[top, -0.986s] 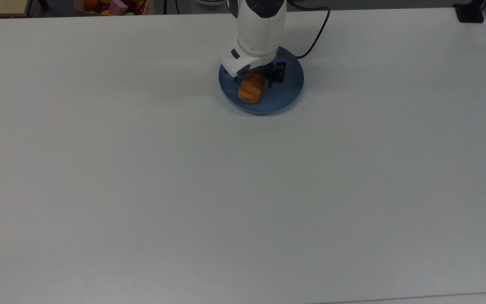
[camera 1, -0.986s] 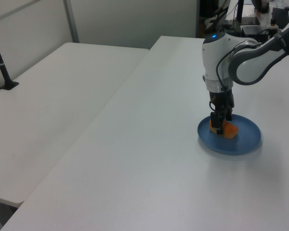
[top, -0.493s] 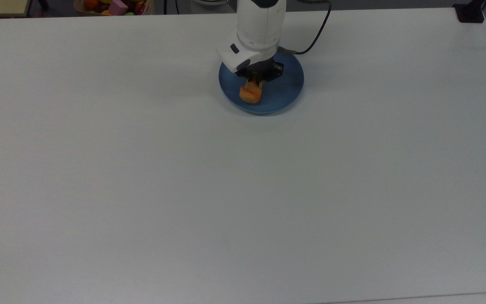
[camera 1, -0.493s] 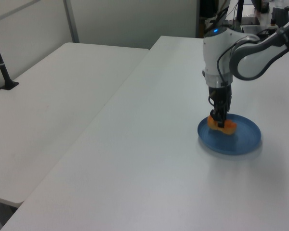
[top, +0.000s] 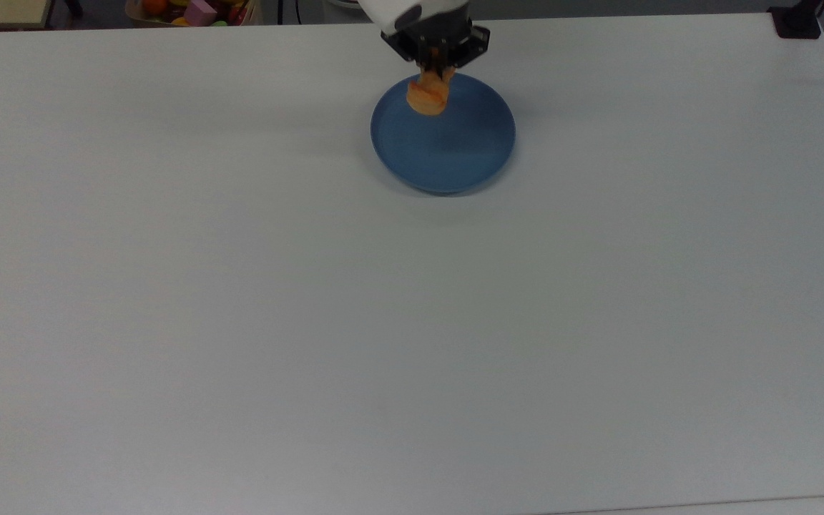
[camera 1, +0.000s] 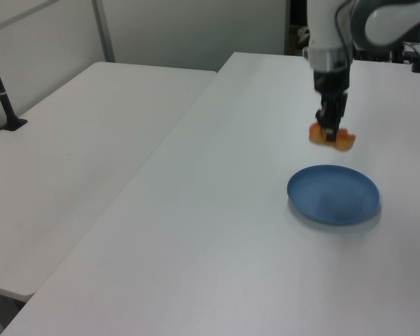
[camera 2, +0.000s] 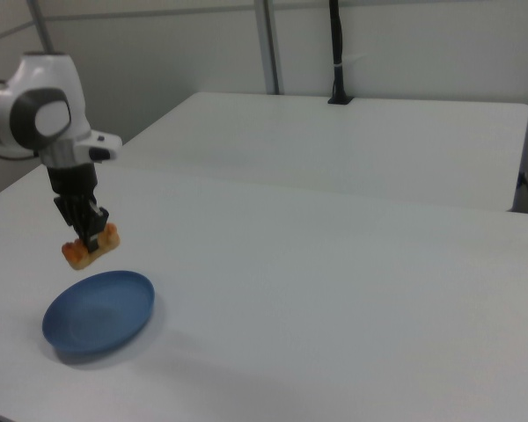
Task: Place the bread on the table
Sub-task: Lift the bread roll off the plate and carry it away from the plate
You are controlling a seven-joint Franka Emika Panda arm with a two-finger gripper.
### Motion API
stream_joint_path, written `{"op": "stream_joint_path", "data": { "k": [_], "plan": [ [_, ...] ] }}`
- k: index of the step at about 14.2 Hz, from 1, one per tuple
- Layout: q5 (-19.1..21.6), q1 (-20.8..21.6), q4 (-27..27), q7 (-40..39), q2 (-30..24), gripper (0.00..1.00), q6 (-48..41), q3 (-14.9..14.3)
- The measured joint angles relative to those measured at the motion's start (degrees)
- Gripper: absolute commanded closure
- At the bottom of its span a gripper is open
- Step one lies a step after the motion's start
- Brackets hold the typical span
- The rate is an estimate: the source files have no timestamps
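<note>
Lifted since a second ago: the bread [top: 427, 98] was sitting on the blue plate [top: 455, 154] with the gripper [top: 435, 71] down around it, now it's up in the air and the plate is bare.

Gripper state: fingers pinched nearly together on the middle of the bread, which hangs directly below the fingertips, its ends sticking out either side of them. Left view shows the same: gripper [camera 1: 330, 133] pointing straight down, bread [camera 1: 332, 137] clamped across it, clear daylight between it and the plate [camera 1: 334, 194] below. Right view agrees, bread [camera 2: 90, 246] well above the plate [camera 2: 98, 310] and not touching it.

Where the load is: held aloft, roughly over the plate's edge on the arm's side in the top view. Nothing else near the gripper. The table [top: 412, 322] around the plate is bare white top; a bin of toys [top: 194, 11] sits past the table's far edge, well off to the top view's left of the gripper.

Step in hand, as I read it: pick is done, carry is starting. Place hasn't happened.

Next move needs: translate sideways until the bread is fully past the plate rim, over bare table, then descend until the bread touches the surface, then open. Grip looks narrow and central, so keep it level and don't release high; it could roll.
</note>
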Motion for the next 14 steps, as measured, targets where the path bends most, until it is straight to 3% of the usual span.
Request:
{"op": "stream_joint_path", "data": {
  "k": [5, 9, 14],
  "plan": [
    [-1.88, -5.91, 6.28, -6.12, -2.11, 1.00, -8.02, -0.83],
    [-2.08, -15.47, 10.93, -17.26, -2.16, 1.00, -9.80, -1.18],
    [-2.14, -31.79, 12.61, -36.98, 0.06, 1.00, -5.59, -1.46]
  ]
}}
